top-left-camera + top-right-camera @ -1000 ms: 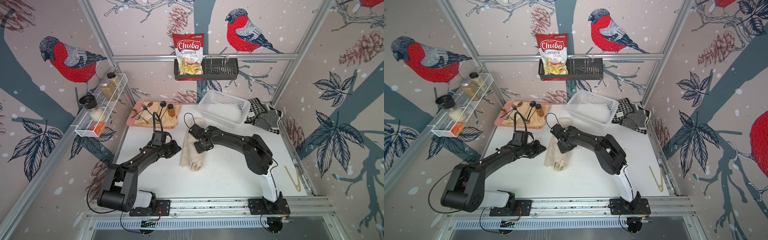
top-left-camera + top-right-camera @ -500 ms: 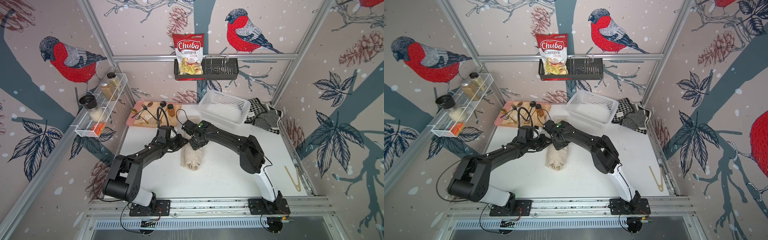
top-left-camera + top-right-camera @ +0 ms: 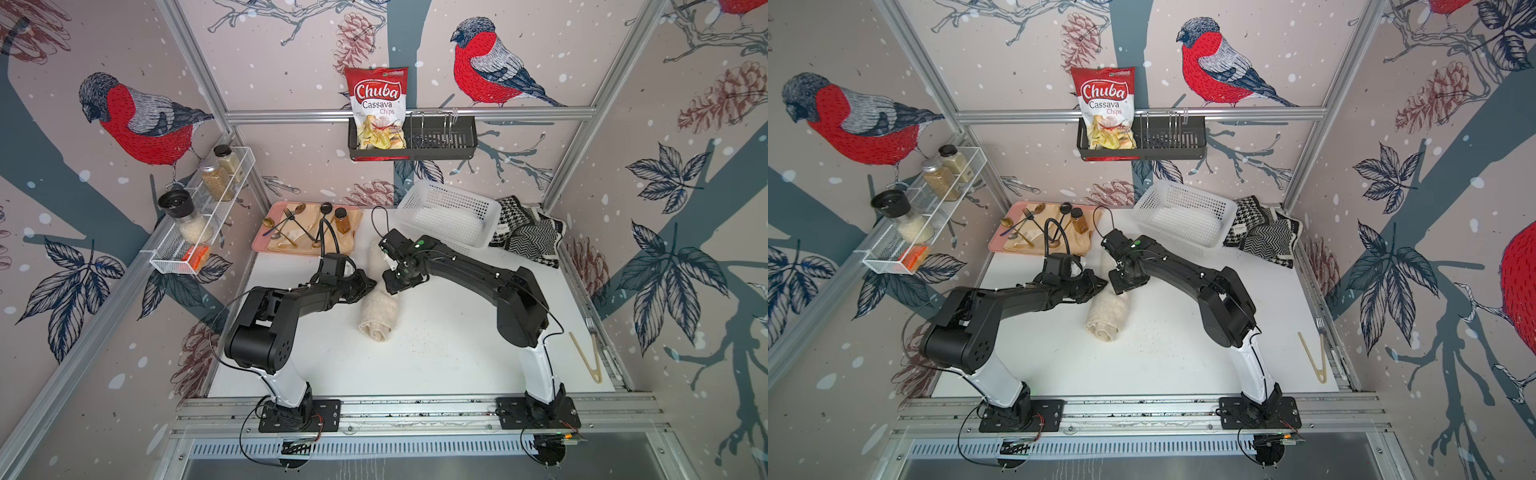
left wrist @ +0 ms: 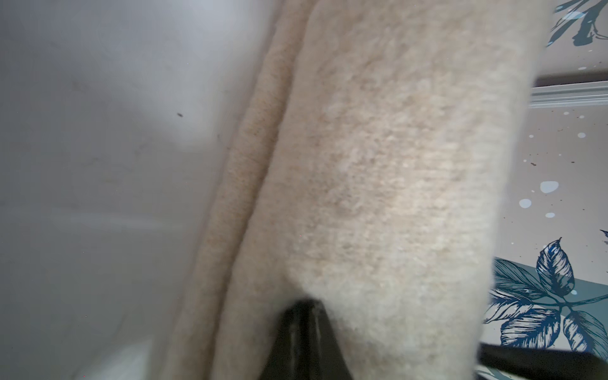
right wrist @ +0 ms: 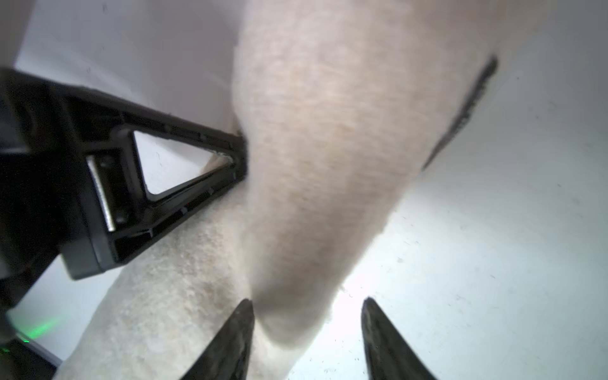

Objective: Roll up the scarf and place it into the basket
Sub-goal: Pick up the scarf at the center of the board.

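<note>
The cream scarf point(image 3: 378, 316) lies mid-table, rolled into a thick bundle running toward the back. My left gripper point(image 3: 371, 286) is shut, its tips pressed into the side of the roll point(image 4: 378, 164); no cloth shows between them point(image 4: 304, 306). My right gripper point(image 3: 392, 286) hovers at the roll's middle with its jaws open point(image 5: 307, 307); one finger touches the fabric point(image 5: 312, 164), the other stands over bare table. The white perforated basket point(image 3: 440, 194) sits empty at the back right, also in a top view point(image 3: 1177, 198).
A pink tray point(image 3: 266, 246) with cutlery and a small bottle is at the back left. Black-and-white patterned cloths point(image 3: 528, 232) lie right of the basket. Wooden tongs point(image 3: 586, 357) rest by the right edge. A black wall caddy point(image 3: 440, 143) and a wire rack point(image 3: 199, 224) hang on the walls.
My right gripper has opened and let go of the scarf. The left arm has moved right up against the roll. The scarf is rolled up further than a second ago.
</note>
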`<control>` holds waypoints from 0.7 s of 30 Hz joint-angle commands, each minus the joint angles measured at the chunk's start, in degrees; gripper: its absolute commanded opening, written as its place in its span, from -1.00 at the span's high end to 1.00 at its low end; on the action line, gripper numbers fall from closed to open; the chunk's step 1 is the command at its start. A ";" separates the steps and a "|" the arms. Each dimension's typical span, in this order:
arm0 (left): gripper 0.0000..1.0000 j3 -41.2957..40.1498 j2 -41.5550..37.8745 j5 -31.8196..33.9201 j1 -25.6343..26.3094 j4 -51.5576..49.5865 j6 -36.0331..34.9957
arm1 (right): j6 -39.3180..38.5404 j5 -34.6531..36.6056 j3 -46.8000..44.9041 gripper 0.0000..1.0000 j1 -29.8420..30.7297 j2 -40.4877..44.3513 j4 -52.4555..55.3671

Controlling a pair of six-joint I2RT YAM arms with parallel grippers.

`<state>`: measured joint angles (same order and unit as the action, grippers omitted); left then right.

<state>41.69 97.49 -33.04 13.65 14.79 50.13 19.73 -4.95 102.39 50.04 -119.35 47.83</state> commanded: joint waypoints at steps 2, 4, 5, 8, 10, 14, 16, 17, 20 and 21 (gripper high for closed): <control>0.79 -0.62 1.98 0.87 -0.27 1.04 0.06 | 3.98 -5.29 -7.89 -0.28 -3.35 5.93 -10.90; 0.79 -0.58 2.47 1.01 -0.29 0.66 -0.18 | 5.79 -6.38 -12.09 -0.37 -5.64 8.47 -13.80; 0.79 -0.56 2.63 1.24 -0.29 0.39 -0.37 | 6.61 -7.64 -14.30 -0.47 -6.79 9.58 -16.05; 0.80 -0.51 2.97 1.75 -0.42 -0.51 -0.97 | 7.66 -12.23 -18.59 -0.64 -9.21 10.21 -20.93; 0.80 -0.65 3.38 2.20 -0.38 -1.17 -1.30 | 7.81 -14.60 -19.32 -0.72 -9.86 8.97 -23.11; 0.80 -2.03 3.93 2.04 -0.60 -1.01 -2.08 | 8.89 -20.46 -20.02 -0.76 -10.67 4.66 -29.71; 0.81 -2.83 4.25 1.75 -0.50 -0.65 -2.31 | 10.02 -23.56 -20.27 -0.77 -10.67 2.90 -33.55; 0.81 -3.25 4.22 1.53 -0.51 -0.47 -2.48 | 10.96 -25.05 -20.58 -0.77 -10.58 1.89 -35.51; 0.81 -4.50 3.29 1.86 -0.50 -0.25 -2.99 | 12.62 -27.84 -20.11 -0.78 -10.00 -0.74 -38.30; 0.81 -4.75 2.77 2.23 -0.40 -0.37 -3.38 | 13.07 -28.49 -19.83 -0.79 -9.68 -1.76 -38.85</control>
<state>38.06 100.53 -32.91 13.17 21.61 48.73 30.28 -28.16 82.15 39.66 -119.33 15.07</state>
